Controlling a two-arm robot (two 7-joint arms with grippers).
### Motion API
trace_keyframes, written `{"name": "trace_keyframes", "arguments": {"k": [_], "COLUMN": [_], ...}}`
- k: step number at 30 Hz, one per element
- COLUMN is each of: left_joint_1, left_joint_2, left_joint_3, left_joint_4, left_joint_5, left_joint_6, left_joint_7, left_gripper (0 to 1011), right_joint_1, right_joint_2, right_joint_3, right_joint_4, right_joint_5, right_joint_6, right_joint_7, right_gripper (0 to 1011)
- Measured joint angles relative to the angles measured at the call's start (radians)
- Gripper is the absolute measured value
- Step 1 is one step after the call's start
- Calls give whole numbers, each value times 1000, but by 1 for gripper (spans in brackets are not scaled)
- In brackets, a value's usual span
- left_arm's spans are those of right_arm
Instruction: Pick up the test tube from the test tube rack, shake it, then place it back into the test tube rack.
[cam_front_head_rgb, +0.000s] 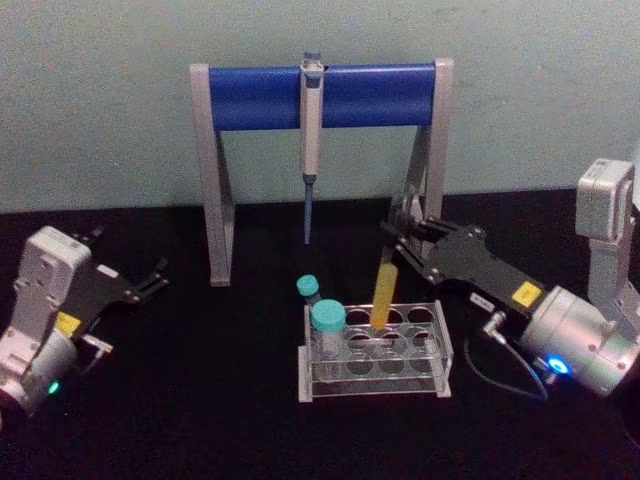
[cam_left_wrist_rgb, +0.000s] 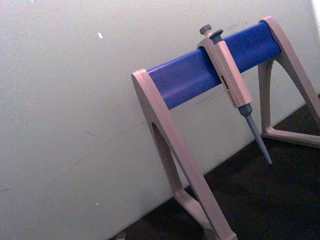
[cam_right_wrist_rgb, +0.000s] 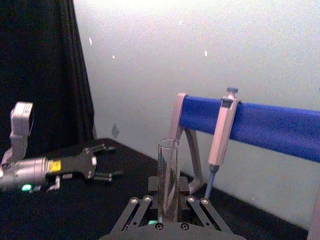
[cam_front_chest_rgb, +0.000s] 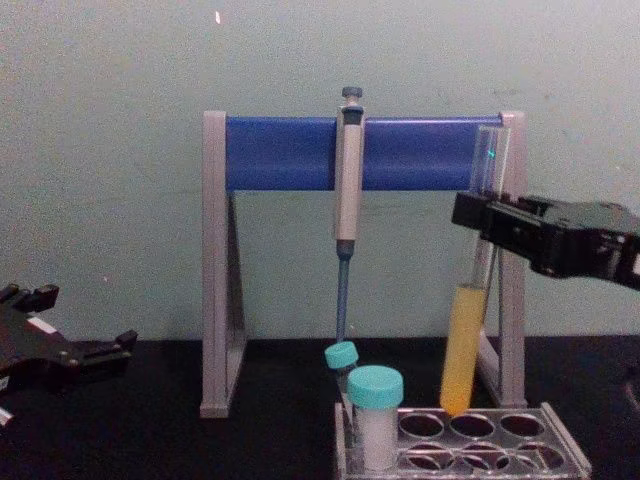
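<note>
Chest view, R gripper (cam_front_chest_rgb: 487, 215) clamps glass tube (cam_front_chest_rgb: 465, 340) (yellow liq.), base at clear rack (cam_front_chest_rgb: 562, 457), L gripper (cam_right_wrist_rgb: 111, 161) open

Surface: a black table (cam_front_head_rgb: 200, 420), flat and dark, running back to a pale wall.
Back of the table: a tall grey-legged stand (cam_front_head_rgb: 215, 200) with a blue crossbar, both feet set on the black top close to the wall.
Front centre: the low clear test tube rack (cam_front_head_rgb: 380, 382) sits flat on the table, in front of the stand, apart from its legs.

Right tool (cam_front_head_rgb: 398, 246) clamped, left tool (cam_front_head_rgb: 138, 266) parted
</note>
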Motion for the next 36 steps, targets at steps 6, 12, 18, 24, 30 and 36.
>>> {"name": "trace_keyframes", "arguments": {"k": [6,12,18,24,30,36], "left_joint_1": [0,0,0,0,0,0], "left_joint_2": [0,0,0,0,0,0], "left_joint_3": [0,0,0,0,0,0], "left_joint_4": [0,0,0,0,0,0], "left_joint_5": [0,0,0,0,0,0], "left_joint_6": [0,0,0,0,0,0], "left_joint_7": [0,0,0,0,0,0], "left_gripper": [1001,1001,1001,1001,1001,1001], "right_joint_1": [46,70,66,62,55,39], "right_joint_2": [-37,-56,-62,-66,-68,-60], "right_joint_3": [-14,-16,-6,2,13,33], "right_joint_4": [57,90,93,88,83,67], "right_joint_5": [-1,-46,-67,-73,-81,-89], "right_joint_6": [-54,-78,-79,-77,-74,-69], "right_joint_7": [-9,-52,-74,-77,-84,-95], "right_gripper": [232,232,232,232,232,232]}}
